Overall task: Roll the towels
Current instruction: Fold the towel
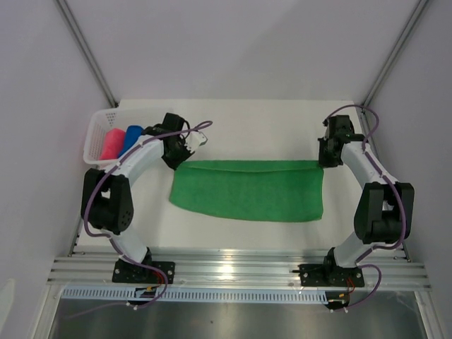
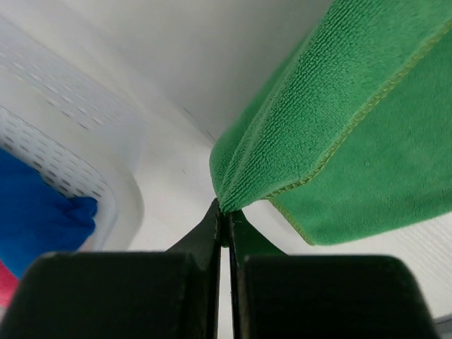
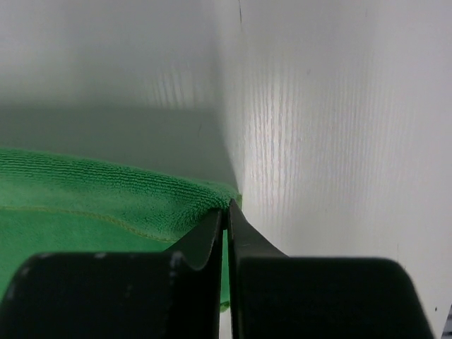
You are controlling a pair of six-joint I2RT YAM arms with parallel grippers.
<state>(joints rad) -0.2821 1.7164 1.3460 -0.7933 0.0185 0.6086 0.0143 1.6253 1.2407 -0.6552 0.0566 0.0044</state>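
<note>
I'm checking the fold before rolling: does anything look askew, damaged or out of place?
Only a little skew: the green towel, pinched at its far corners by the left tool and right tool, reaches nearer on the right than the left. Nothing looks damaged; the pink towel and blue towel sit in the basket.

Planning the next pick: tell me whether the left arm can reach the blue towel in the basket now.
Probably not yet. The blue towel lies uncovered in the basket beside the left end effector, but that end effector is shut on a corner of the green towel and must release first.
</note>
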